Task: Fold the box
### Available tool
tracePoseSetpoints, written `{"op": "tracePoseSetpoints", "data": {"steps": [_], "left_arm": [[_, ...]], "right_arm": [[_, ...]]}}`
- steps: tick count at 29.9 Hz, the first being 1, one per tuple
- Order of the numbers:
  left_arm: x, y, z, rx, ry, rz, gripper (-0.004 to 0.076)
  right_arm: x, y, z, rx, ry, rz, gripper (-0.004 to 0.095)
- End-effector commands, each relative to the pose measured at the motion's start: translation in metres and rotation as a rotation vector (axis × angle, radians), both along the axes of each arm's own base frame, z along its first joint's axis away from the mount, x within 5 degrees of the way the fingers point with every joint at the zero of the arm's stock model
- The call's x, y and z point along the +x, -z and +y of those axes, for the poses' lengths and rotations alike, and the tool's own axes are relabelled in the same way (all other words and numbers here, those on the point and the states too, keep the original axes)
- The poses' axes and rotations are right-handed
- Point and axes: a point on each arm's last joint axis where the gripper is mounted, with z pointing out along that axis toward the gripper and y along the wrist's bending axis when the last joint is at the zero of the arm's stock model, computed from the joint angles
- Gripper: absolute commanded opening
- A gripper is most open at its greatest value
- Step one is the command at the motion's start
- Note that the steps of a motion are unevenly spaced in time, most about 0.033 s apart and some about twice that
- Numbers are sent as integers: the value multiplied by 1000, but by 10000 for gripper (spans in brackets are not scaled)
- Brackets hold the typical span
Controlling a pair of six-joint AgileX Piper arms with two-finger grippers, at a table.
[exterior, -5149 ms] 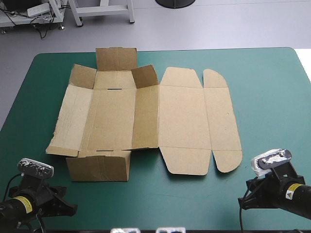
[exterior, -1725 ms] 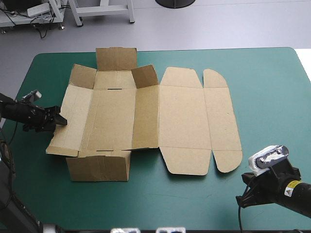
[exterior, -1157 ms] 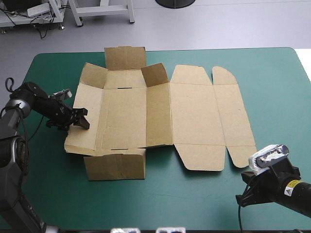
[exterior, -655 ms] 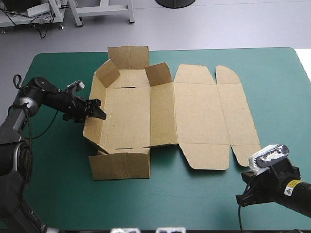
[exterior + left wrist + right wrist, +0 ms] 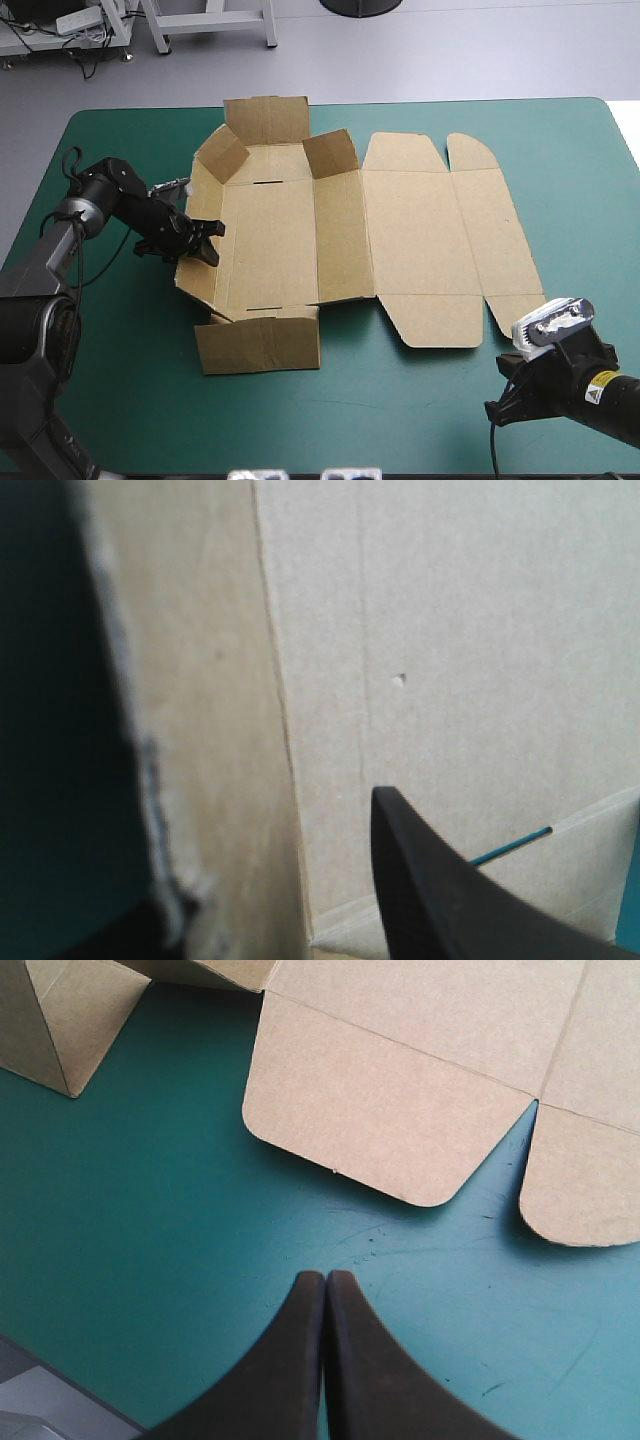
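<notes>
The left gripper (image 5: 203, 243) had come in from the near left corner of the table (image 5: 110, 390) since the earlier pictures and was closing on the box (image 5: 400, 240) by its left wall (image 5: 203, 290). From the wrist, one black finger (image 5: 440, 900) lay inside over the floor panel (image 5: 450, 630), with the wall's ragged edge standing just beside it. The other finger was mostly hidden behind the board on the outer side. The two were still a little apart, with the sheet between them.

That wall had lain flat earlier; now it stood tilted up from the teal-green cover. The small flap at its far end (image 5: 222, 155) had swung inward with it. The whole brown sheet had slid toward the table's right edge since the gripper first touched it.

Outward from the gripper, the floor panel (image 5: 265, 240) lay flat, with the far end flap (image 5: 265, 118) beyond it. The near end flap (image 5: 258, 345) lay toward the table's near edge. The lid (image 5: 415, 235) spread flat to the right, its rounded tabs at both ends.

The right gripper (image 5: 326, 1278) had not moved. It hung over bare cover by the near right corner, its fingers pressed together in a point. It held nothing and was well apart from the lid's near rounded flap (image 5: 385, 1110), which lay ahead of it.
</notes>
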Motion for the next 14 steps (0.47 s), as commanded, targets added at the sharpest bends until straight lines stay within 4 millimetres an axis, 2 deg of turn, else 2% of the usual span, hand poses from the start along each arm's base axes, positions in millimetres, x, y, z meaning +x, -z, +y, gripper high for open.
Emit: {"op": "tracePoseSetpoints", "data": {"steps": [1,4,5,6,9,14], "left_arm": [[-12,-24,-11,-48,39,17,237],[-11,-22,-10,-38,32,20,226],[-11,-22,-9,-27,34,18,201],[-11,-21,-8,-9,39,19,170],[-11,-18,-2,65,58,17,5],[-10,-17,3,123,100,-24,-10]], "right_arm": [[3,-11,2,33,1,-68,-18],[3,-11,2,33,1,-68,-18],[3,-11,2,33,1,-68,-18],[3,-11,2,33,1,-68,-18],[3,-11,2,33,1,-68,-18],[3,-11,2,37,0,-67,-18]]}}
